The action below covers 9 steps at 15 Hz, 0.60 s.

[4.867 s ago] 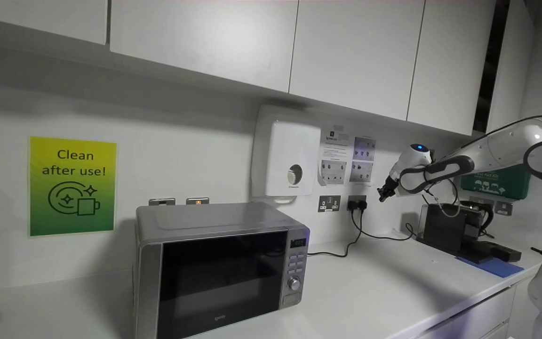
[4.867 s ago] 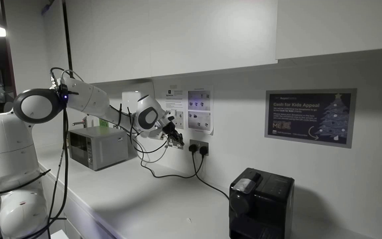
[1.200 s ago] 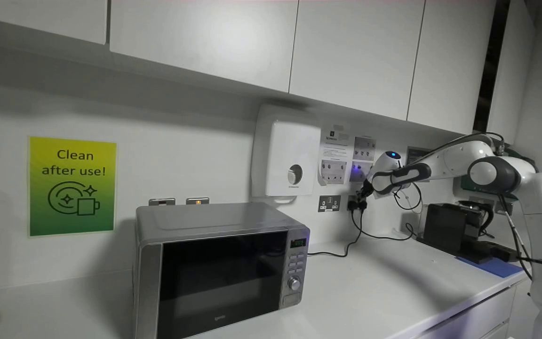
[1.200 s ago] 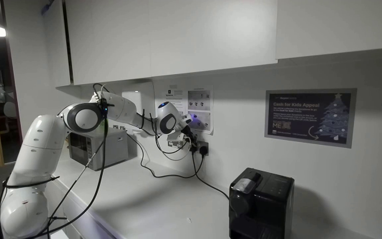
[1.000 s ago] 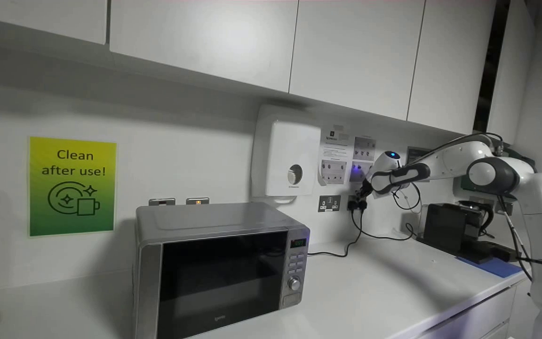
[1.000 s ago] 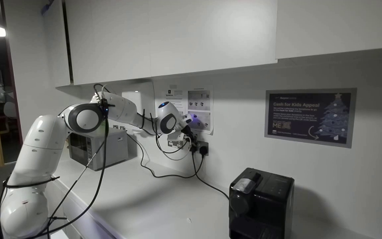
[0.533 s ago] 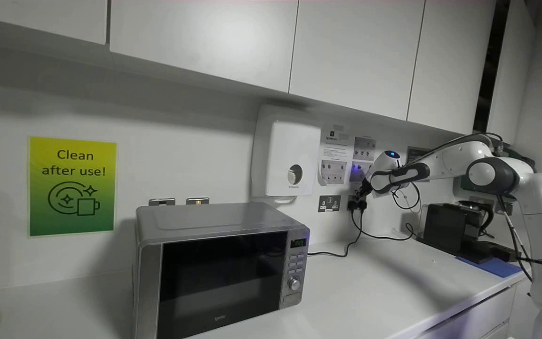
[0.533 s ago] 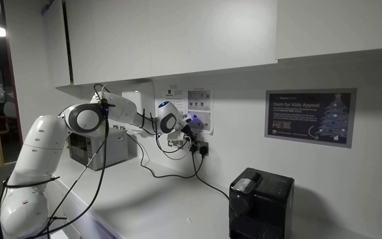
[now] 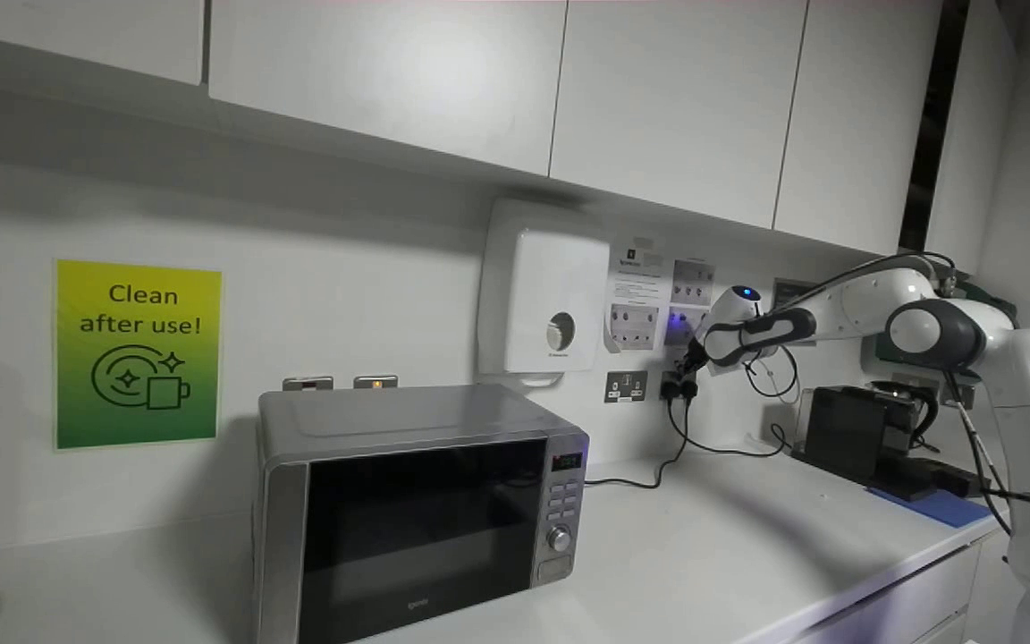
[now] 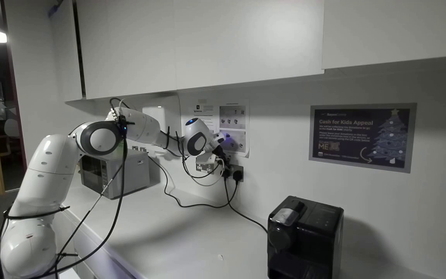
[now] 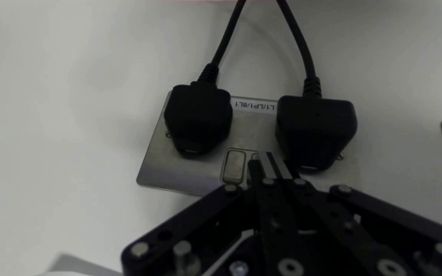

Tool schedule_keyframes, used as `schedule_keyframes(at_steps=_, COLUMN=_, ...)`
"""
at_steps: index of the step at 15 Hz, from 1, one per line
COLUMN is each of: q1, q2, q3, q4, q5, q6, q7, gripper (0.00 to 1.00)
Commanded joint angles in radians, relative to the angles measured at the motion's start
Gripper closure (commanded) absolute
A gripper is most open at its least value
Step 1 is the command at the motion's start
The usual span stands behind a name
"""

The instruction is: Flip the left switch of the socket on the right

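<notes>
Claw point(image 11: 273, 165) moved in to socket point(image 11: 253, 132), fingers point(image 11: 265, 165) together; left switch point(image 11: 254, 156) part-hidden beside them, wrist-view left. Contact unclear.

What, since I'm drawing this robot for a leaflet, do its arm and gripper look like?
The arm is white with smooth, rounded segments, dark rings around round white joint caps, and a small blue light at the wrist. Loose black cables hang along it, and black straps wrap it. The gripper is black, with slim fingers, pale grey strips at the tips and silvery screw heads.
</notes>
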Motion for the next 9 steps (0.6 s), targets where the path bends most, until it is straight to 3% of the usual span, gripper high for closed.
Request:
schedule_keyframes(at_steps=1, q1=-0.021, q2=0.045, q3=0.015, q4=0.09, q5=0.044, q6=-0.003, q7=-0.068, gripper=1.0)
schedule_keyframes(at_steps=9, q1=-0.022, q2=0.029, q3=0.013, q4=0.077, q5=0.066, q6=-0.029, q7=-0.105, gripper=1.0)
